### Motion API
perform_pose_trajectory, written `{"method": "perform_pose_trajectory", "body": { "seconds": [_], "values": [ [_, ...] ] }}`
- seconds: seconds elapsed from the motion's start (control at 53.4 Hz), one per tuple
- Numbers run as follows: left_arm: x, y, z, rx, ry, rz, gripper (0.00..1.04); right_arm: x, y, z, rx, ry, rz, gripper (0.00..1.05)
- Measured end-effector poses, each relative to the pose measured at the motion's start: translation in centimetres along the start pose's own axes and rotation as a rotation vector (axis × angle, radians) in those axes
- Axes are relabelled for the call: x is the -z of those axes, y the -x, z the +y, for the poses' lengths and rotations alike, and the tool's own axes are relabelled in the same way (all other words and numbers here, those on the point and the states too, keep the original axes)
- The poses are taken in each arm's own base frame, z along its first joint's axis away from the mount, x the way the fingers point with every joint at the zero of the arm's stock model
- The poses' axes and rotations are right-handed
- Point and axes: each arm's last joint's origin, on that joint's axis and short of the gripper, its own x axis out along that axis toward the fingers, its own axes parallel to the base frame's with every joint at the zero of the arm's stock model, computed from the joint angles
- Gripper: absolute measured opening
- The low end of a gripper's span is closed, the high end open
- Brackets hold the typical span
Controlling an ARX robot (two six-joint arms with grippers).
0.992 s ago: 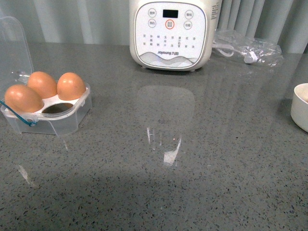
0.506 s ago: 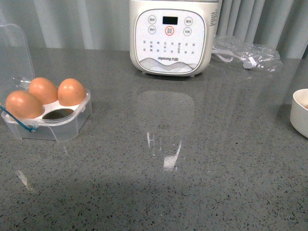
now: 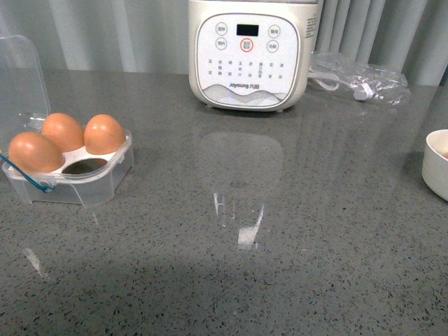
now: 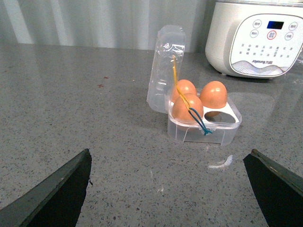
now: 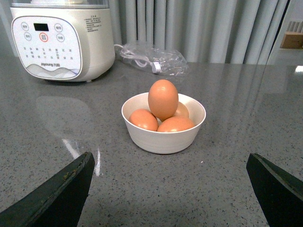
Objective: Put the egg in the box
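Observation:
The box (image 3: 77, 178) stands open at the table's left with its clear lid (image 3: 21, 70) raised. It holds three eggs (image 3: 105, 133), and its front right hollow (image 3: 84, 166) is empty. In the left wrist view the box (image 4: 203, 127) lies ahead of my open, empty left gripper (image 4: 169, 156), well apart from it. In the right wrist view several more eggs (image 5: 163, 98) are piled in a white bowl (image 5: 163, 137), just ahead of my open, empty right gripper (image 5: 168, 161). Neither gripper shows in the front view.
A white cooker (image 3: 248, 52) stands at the back centre. A clear plastic bag with a cable (image 3: 357, 77) lies to its right. The white bowl (image 3: 437, 168) sits at the right edge of the front view. A curtain hangs behind the table.
In the front view the whole scene sits slightly lower than a second ago, then holds still. No object on the table has moved.

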Motion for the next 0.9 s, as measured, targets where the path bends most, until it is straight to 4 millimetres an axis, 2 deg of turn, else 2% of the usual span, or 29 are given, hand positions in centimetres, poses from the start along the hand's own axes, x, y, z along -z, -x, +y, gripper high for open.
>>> {"method": "perform_pose_trajectory", "body": {
  "seconds": [0.112,0.206,0.3,0.431,0.487,0.599,0.693,0.899],
  "values": [
    [0.0,0.0,0.0,-0.001,0.0,0.0,0.98,-0.2,-0.3,0.1,0.18,0.079,0.089,0.98],
    [0.0,0.0,0.0,0.0,0.0,0.0,0.98,-1.6,-1.2,-0.2,0.183,0.094,0.057,0.98],
    [0.0,0.0,0.0,0.0,0.0,0.0,0.98,-3.8,-3.0,-0.9,0.174,0.092,-0.01,0.98],
    [0.0,0.0,0.0,0.0,0.0,0.0,0.98,-6.3,-7.8,-2.3,0.175,0.091,-0.035,0.98],
    [0.0,0.0,0.0,0.0,0.0,0.0,0.98,-6.5,-9.1,-2.6,0.163,0.086,-0.015,0.98],
    [0.0,0.0,0.0,0.0,0.0,0.0,0.98,-6.6,-13.3,-3.2,0.105,0.058,0.08,0.98],
    [0.0,0.0,0.0,0.0,0.0,0.0,0.98,-6.7,-15.3,-3.2,0.055,0.044,0.132,0.98],
    [0.0,0.0,0.0,0.0,0.0,0.0,0.98,-6.8,-17.7,-2.4,-0.049,0.02,0.208,0.98]
  ]
}}
